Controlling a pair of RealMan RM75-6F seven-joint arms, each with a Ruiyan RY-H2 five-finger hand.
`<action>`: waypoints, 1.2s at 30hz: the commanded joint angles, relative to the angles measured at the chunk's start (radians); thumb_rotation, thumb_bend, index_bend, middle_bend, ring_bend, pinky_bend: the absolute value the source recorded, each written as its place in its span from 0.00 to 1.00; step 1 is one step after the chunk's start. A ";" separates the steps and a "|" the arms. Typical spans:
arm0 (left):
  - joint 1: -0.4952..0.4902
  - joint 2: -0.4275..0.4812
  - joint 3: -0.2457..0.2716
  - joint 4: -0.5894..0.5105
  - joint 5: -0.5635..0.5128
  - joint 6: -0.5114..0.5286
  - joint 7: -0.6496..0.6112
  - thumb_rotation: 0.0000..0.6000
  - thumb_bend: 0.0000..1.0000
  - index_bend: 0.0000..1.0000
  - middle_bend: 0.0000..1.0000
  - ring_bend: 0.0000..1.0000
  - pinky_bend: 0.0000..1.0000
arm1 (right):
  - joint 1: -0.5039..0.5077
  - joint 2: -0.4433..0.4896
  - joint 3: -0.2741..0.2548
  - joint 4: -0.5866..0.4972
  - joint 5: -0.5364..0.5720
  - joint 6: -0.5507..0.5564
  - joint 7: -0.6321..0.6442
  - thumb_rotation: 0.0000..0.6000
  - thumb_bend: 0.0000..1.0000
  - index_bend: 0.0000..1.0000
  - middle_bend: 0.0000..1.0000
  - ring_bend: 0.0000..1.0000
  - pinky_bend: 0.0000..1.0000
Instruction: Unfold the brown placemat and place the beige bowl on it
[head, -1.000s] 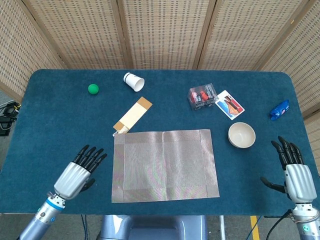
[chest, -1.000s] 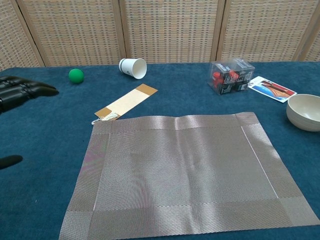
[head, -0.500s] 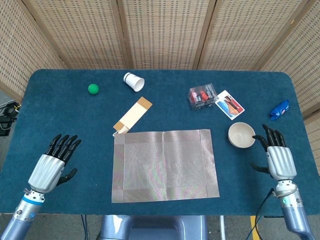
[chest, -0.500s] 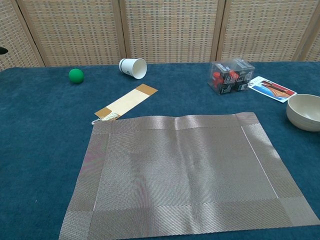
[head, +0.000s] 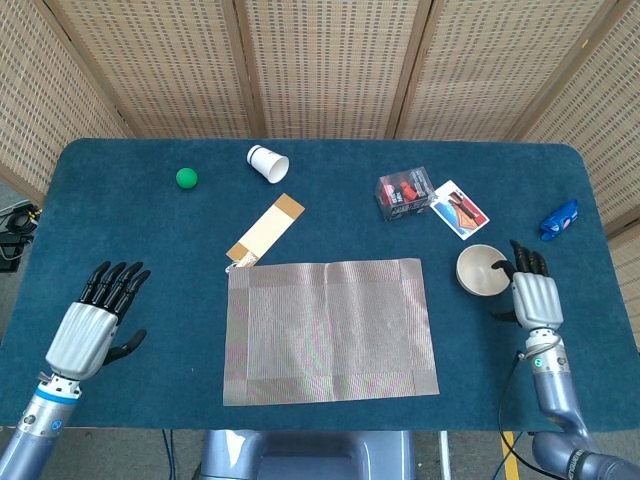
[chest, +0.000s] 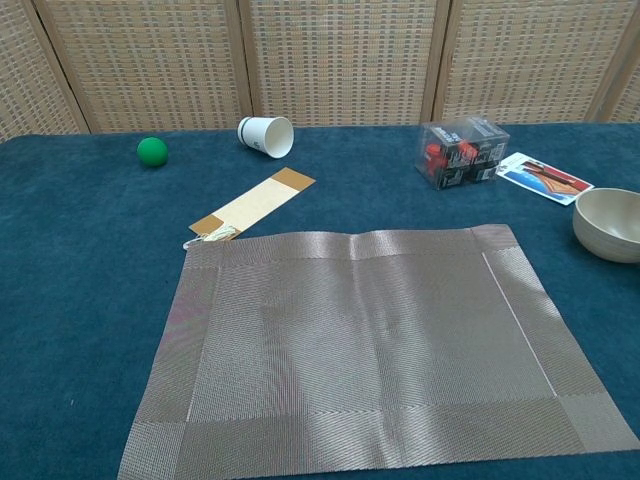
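Placemat (head: 331, 330) lies unfolded; beige bowl (head: 481, 270) sits beside it, right hand (head: 531, 297) spread alongside, left hand (head: 92, 322) spread, empty

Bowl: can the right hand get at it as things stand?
Probably yes. The right hand sits open right beside the bowl, nothing between them, and the bowl stands clear of the placemat.

Beige bowl (head: 482, 270) just beside silver-and-black right hand (head: 529, 293). Brown woven placemat (head: 330, 330) (faint sheen) between both hands, on dark blue table (head: 120, 230). Green ball (head: 187, 178) beyond left hand (head: 92, 325).
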 joint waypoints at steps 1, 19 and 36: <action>0.001 -0.001 -0.005 0.003 -0.002 -0.007 -0.003 1.00 0.27 0.00 0.00 0.00 0.00 | 0.015 -0.028 -0.006 0.034 0.012 -0.018 0.000 1.00 0.30 0.33 0.02 0.00 0.00; 0.013 -0.025 -0.035 0.027 0.003 -0.026 -0.017 1.00 0.27 0.00 0.00 0.00 0.00 | 0.072 -0.162 0.006 0.262 0.042 -0.076 0.032 1.00 0.37 0.46 0.10 0.00 0.00; 0.020 -0.032 -0.048 0.034 0.013 -0.039 -0.019 1.00 0.27 0.00 0.00 0.00 0.00 | 0.079 -0.227 0.007 0.359 0.001 -0.029 0.073 1.00 0.33 0.65 0.27 0.07 0.03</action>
